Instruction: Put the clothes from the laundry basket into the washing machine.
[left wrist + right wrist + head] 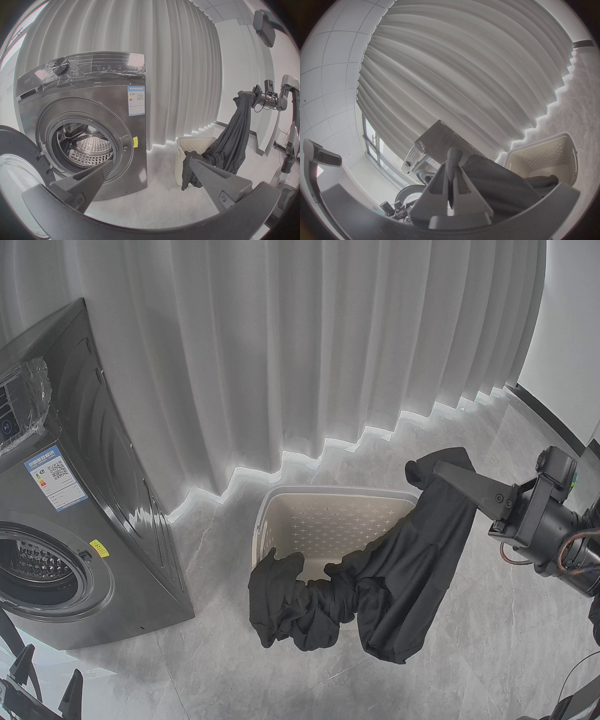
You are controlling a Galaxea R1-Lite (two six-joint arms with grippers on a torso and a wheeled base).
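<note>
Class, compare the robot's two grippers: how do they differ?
The left gripper is open and empty; the right gripper is shut on the black garment. The left gripper sits low facing the washing machine; the right gripper is raised near the laundry basket. Both are dark and tapered.

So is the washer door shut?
No, the washer door is swung wide open, leaving the drum exposed.

Right gripper (445, 470): held raised, arm stretched out level, jaws pressed together on black garment (406, 565). Left gripper (149, 162): held low, fingers (84, 184) spread wide apart.
</note>
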